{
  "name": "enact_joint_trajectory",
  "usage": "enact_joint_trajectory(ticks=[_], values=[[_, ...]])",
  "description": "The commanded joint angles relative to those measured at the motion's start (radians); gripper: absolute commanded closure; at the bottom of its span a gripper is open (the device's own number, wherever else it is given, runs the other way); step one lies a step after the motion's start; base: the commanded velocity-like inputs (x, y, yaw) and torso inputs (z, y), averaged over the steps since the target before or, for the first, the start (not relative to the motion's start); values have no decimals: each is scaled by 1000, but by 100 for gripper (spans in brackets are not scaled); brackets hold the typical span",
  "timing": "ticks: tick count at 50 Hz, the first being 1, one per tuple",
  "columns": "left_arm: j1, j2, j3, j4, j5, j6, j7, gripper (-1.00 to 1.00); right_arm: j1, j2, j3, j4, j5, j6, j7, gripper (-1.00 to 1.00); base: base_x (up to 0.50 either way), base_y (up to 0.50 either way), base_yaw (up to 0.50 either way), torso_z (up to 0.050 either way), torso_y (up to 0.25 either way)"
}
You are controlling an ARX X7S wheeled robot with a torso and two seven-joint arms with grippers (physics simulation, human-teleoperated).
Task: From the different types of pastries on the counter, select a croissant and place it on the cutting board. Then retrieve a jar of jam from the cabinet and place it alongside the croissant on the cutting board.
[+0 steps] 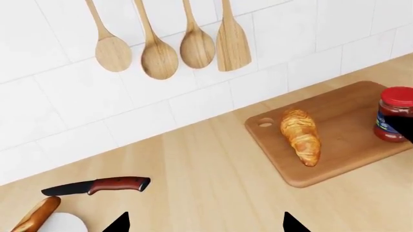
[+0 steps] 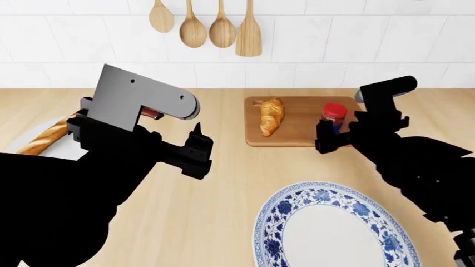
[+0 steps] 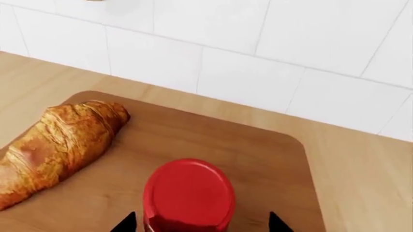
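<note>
The croissant (image 2: pixel 271 117) lies on the reddish-brown cutting board (image 2: pixel 297 138) at the back of the counter (image 2: pixel 222 189). The jar of jam (image 2: pixel 334 115) with its red lid stands upright on the board to the croissant's right. My right gripper (image 2: pixel 337 135) is open with a finger on each side of the jar, not touching it; the right wrist view shows the lid (image 3: pixel 188 193) between the tips (image 3: pixel 201 224). My left gripper (image 2: pixel 199 147) is open and empty above the bare counter, left of the board. The left wrist view shows the croissant (image 1: pixel 301 136) and the jar (image 1: pixel 393 113).
A baguette (image 2: pixel 44 139) lies on a white plate (image 2: pixel 30 136) at the left, with a red-handled knife (image 1: pixel 96 185) beside it. A blue-patterned plate (image 2: pixel 334 233) sits at the front right. Wooden spoons (image 2: pixel 208 25) hang on the tiled wall.
</note>
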Motion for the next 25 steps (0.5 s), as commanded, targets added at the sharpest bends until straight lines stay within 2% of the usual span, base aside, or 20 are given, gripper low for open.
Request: enact_joint_trajectory(ticks=[1, 25], values=[[3, 0, -2, -1, 3, 0, 2, -100, 0, 16, 8, -31, 12, 11, 4, -100, 0, 0, 0, 0, 0], [-14, -4, -14, 8, -15, -9, -7, -100, 2, 158, 128, -294, 168, 73, 53, -100, 0, 0, 0, 0, 0]])
